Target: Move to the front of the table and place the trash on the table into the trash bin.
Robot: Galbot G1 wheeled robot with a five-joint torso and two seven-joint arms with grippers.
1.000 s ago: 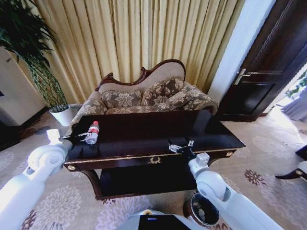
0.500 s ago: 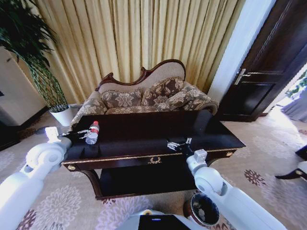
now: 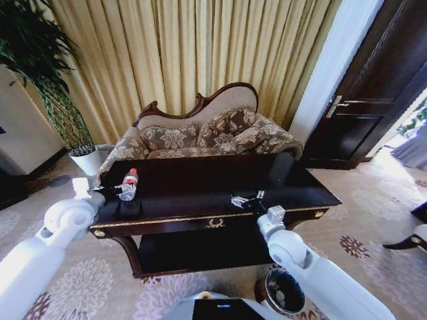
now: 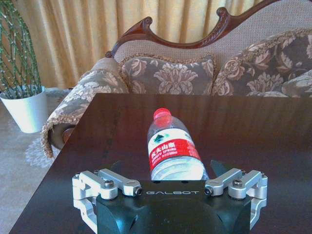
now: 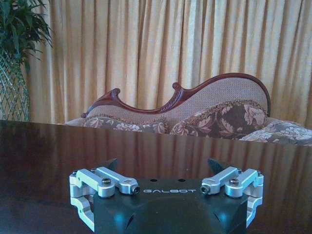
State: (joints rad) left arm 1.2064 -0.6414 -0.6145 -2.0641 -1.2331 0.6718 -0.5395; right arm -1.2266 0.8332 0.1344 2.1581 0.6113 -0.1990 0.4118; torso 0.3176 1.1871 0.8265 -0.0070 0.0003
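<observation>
Bench: the dark glossy bench [image 3: 200,183] stands in front of a sofa [image 3: 207,137], with gold trim and an emblem on its front edge and a lower shelf beneath.

Bottle: a clear bottle [image 3: 128,185] with a red cap lies on its side near the bench's left edge, cap toward the sofa. In the left wrist view the bottle [image 4: 171,153] lies between the two fingers, base nearest the palm.

Left arm: it reaches in from the left, forearm rising from the lower left corner of the head view, wrist level with the bench top at its left edge.

Left hand: the left hand [image 3: 119,191] points along the bench top toward the bottle. Its fingers are spread wide, one on each side of the bottle's base; I cannot tell whether either touches it.

Right arm: it comes up from the lower right, elbow below the bench's front edge, forearm slanting up and inward to the front edge right of the emblem.

Right hand: the right hand [image 3: 248,199] sits just over the front edge, aimed across the top toward the sofa. Its fingers stand apart with nothing between them.

Bin: the dark round bin [image 3: 283,291] with a black liner stands on the carpet in front of the bench, below its right part, beside the right arm.
</observation>
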